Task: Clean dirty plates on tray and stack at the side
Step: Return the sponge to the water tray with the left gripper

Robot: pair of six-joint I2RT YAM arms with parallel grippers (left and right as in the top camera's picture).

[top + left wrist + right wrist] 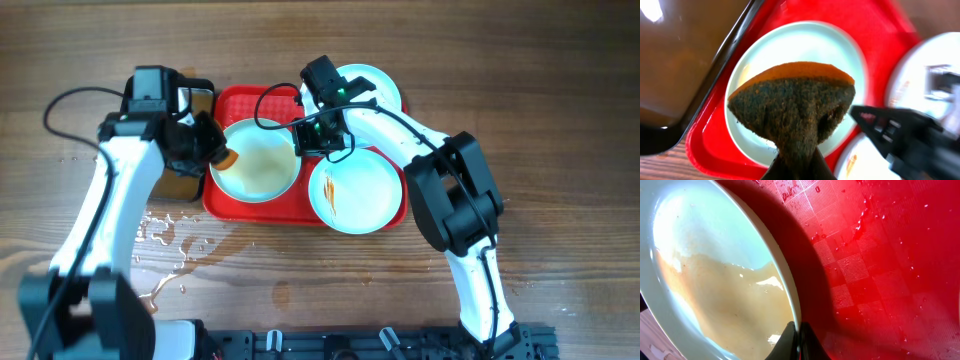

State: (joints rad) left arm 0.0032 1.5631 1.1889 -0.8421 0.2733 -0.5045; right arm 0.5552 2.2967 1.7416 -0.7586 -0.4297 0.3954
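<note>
Glossy plates [258,160], textured plastic tray [232,200]

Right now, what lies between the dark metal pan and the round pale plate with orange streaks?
Overhead view: another round pale plate filmed with brownish liquid, on the red plastic tray, its rim held by the right gripper.

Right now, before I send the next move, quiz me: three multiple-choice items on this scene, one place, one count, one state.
1. Where is the sponge?
A) in the dark pan
B) in the left claw, at the left plate
C) on the table
2. How many plates show overhead?
A) two
B) three
C) four
3. The right claw is:
A) open
B) shut on the sponge
C) shut on the left plate's rim
Answers: 1B, the left claw pinches it beside that plate. 2B, left plate, streaked plate and far plate. 3C, its wrist view shows the rim clamped.
</note>
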